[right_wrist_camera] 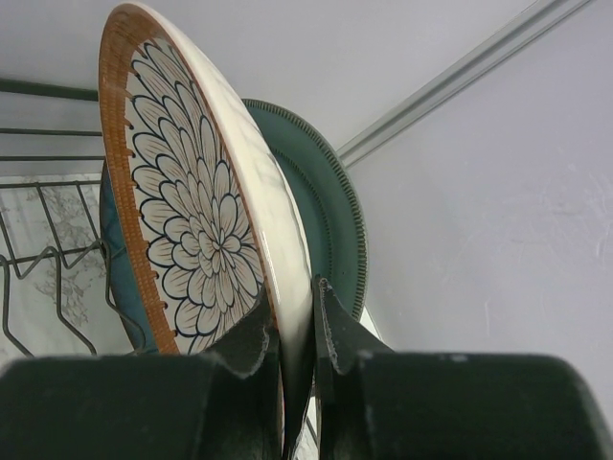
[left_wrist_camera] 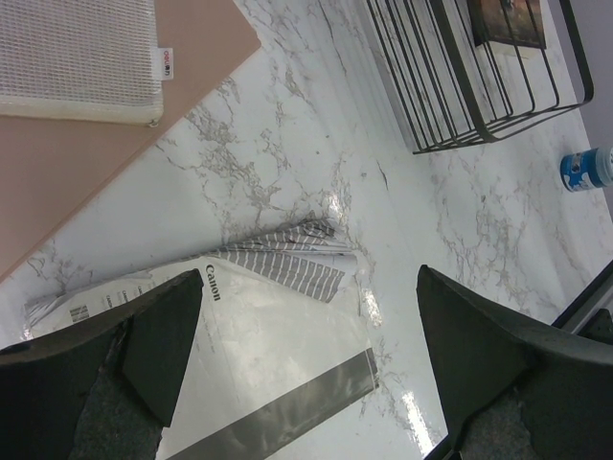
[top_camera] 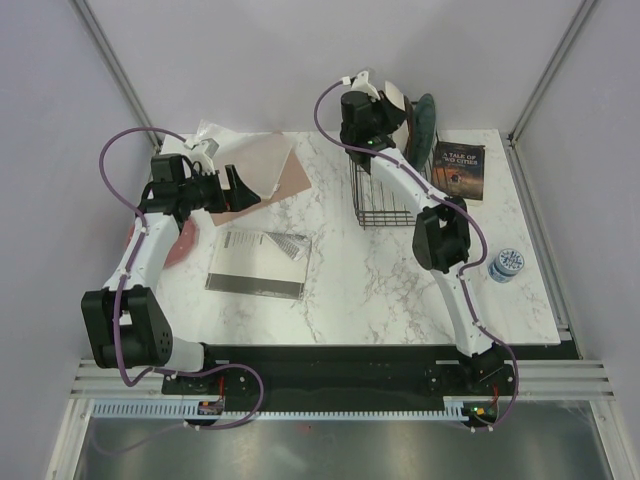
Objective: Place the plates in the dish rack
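My right gripper (top_camera: pixel 388 112) (right_wrist_camera: pixel 295 299) is shut on the rim of a whitish plate (top_camera: pixel 392 100) (right_wrist_camera: pixel 206 220) with a reddish edge and a flower pattern. It holds the plate upright over the far end of the black wire dish rack (top_camera: pixel 385 198) (right_wrist_camera: pixel 43 259). A teal-green plate (top_camera: pixel 424 124) (right_wrist_camera: pixel 333 206) stands on edge just behind it. A reddish-pink plate (top_camera: pixel 183 242) lies flat at the table's left, partly under my left arm. My left gripper (top_camera: pixel 236 188) (left_wrist_camera: pixel 311 335) hovers open above a Canon plastic bag (left_wrist_camera: pixel 278 374), holding nothing.
A pinkish-brown sheet (top_camera: pixel 268 168) (left_wrist_camera: pixel 105 172) with a white mesh item (left_wrist_camera: pixel 77 57) lies at the back left. The Canon bag (top_camera: pixel 258 263) lies mid-left. A book (top_camera: pixel 459 168) lies right of the rack (left_wrist_camera: pixel 479 91). A small blue-and-white round object (top_camera: pixel 506 265) (left_wrist_camera: pixel 586 168) stands near the right edge.
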`<action>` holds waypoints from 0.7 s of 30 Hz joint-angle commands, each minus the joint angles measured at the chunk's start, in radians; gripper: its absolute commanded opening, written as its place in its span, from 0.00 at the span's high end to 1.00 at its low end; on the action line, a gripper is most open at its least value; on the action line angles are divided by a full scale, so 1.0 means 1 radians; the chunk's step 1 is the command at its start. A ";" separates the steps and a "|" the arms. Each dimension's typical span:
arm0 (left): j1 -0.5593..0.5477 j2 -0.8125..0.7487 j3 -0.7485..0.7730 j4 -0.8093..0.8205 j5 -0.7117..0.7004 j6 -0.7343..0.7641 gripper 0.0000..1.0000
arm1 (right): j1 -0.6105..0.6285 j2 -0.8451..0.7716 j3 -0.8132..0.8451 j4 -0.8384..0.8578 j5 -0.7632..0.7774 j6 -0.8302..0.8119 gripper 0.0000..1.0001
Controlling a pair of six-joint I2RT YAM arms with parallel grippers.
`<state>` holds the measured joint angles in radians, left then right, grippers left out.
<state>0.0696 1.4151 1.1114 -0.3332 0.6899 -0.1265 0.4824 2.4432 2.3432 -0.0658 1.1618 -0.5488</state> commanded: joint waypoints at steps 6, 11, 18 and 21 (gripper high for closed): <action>-0.002 -0.042 -0.012 0.045 0.020 -0.028 0.00 | -0.002 0.071 0.076 0.116 0.052 -0.046 1.00; -0.004 -0.045 -0.025 0.045 0.019 -0.028 0.00 | -0.001 0.099 0.070 0.113 0.045 -0.036 1.00; -0.004 -0.050 -0.032 0.046 0.019 -0.028 0.00 | -0.001 0.105 0.065 0.107 0.052 -0.037 0.78; -0.002 -0.054 -0.035 0.048 0.019 -0.030 0.00 | 0.008 0.088 0.062 0.138 0.050 -0.063 0.64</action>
<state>0.0696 1.3994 1.0836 -0.3202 0.6903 -0.1375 0.4862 2.5866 2.3554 -0.0154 1.1511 -0.5751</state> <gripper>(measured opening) 0.995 0.298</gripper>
